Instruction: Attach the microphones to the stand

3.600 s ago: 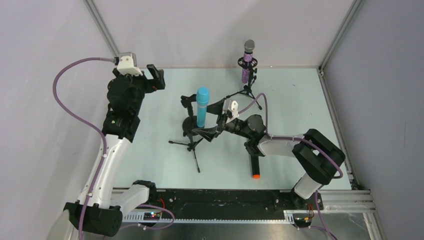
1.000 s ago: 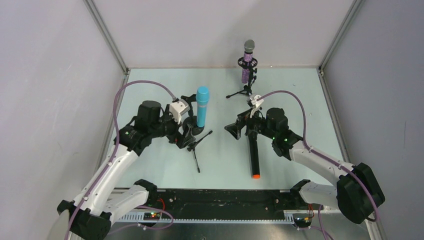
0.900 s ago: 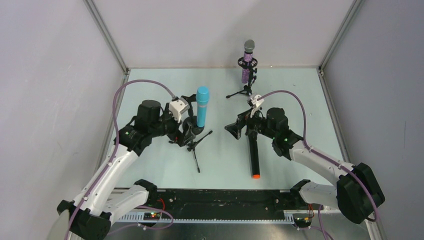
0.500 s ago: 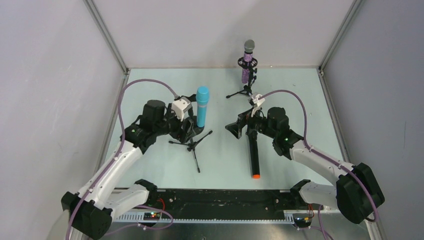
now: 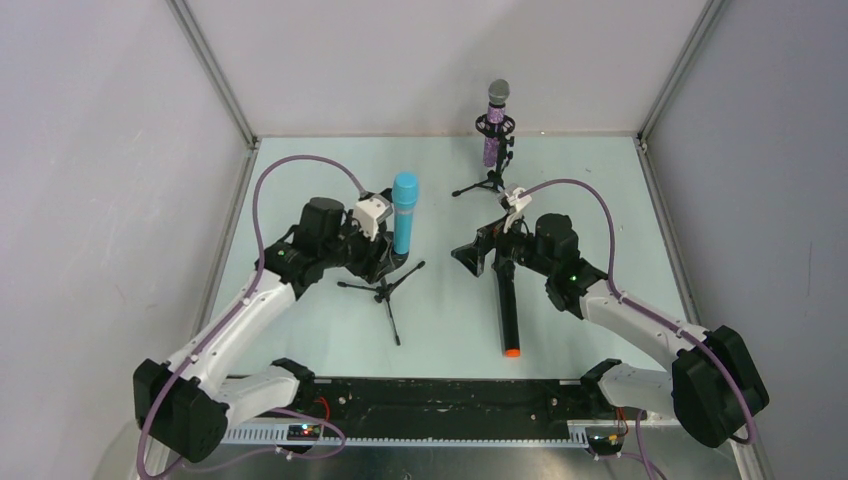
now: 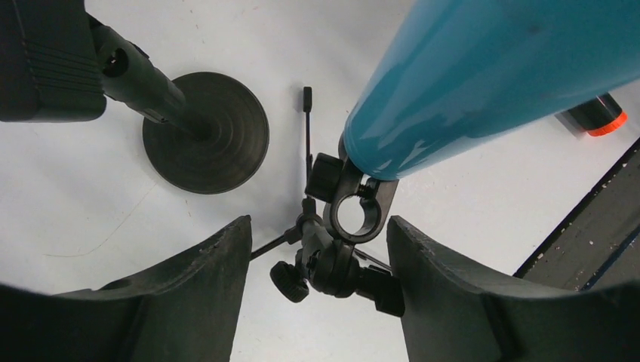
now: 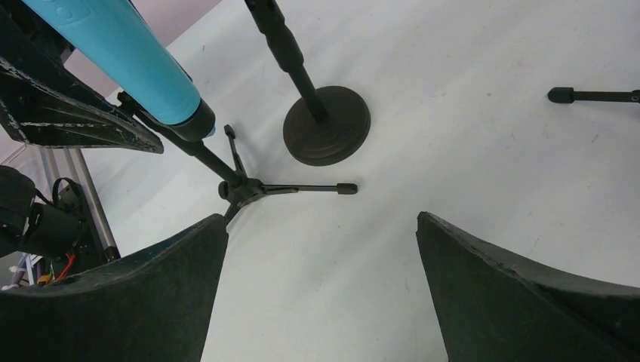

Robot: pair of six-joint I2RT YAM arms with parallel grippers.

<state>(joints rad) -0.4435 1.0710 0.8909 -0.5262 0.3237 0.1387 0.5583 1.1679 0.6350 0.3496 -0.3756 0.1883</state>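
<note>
- Top external view: the purple microphone (image 5: 491, 140) stood upright in a tripod stand (image 5: 488, 182) at the far side of the table (image 5: 600, 200).
- The light-blue microphone (image 5: 404, 215) stood upright in the clip (image 6: 355, 215) of a second tripod stand (image 5: 385, 292) (mid-table).
- The black microphone (image 5: 509, 315) lay flat, with its orange end towards the bases.
- The left gripper (image 6: 317, 234) was spread wide, its fingers flanking the clip without touching it.
- The right gripper (image 7: 321, 226) gaped, holding nothing.
</note>
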